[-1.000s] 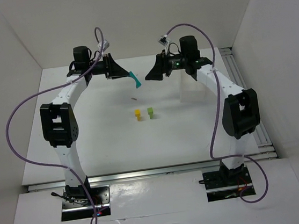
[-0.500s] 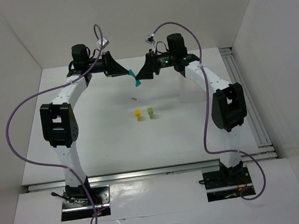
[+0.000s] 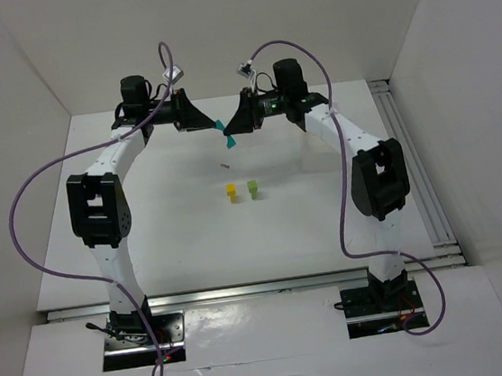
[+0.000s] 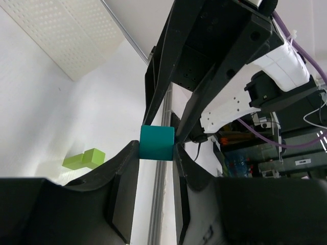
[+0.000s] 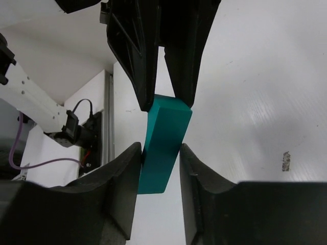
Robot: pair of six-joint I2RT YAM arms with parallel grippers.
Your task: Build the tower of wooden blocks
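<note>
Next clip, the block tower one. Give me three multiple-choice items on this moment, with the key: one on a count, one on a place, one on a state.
1. How many blocks stand on the table?
A. One
B. Four
C. Two

2. Where is the teal piece?
A. In the air between the left gripper and the right gripper
B. Lying on the table
C. Set across the standing blocks

3. What is the left gripper's state?
A. Open and empty
B. Shut on the teal piece
C. Shut on a yellow block

Key:
1 C: only a yellow post and a green post stand there, side by side.
2 A: both wrist views show it between fingers, above the table.
3 B: the left wrist view shows its fingers pressing the piece's sides.
</note>
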